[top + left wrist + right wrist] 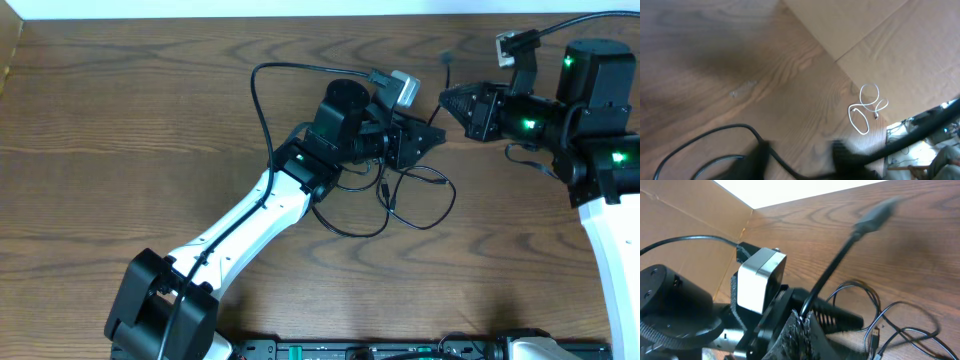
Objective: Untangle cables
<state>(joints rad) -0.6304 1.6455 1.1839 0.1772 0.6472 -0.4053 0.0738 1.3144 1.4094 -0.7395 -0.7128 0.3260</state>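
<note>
**Left pincer point(438, 137) at the tangle, separating step**

Its jaws are blurred on wrist cam, but apart, not nipped. Just below, thin glossy black cords point(405, 200) lie in limp loops on the wood-grain table point(120, 100). White cord point(867, 107) sits coiled well apart. Right pincer point(447, 100) is clamped on one black cord point(835, 275), plug end point(880, 212) up. Next, imo: draw apart slowly and watch for snags.

No legible text or markings
</note>
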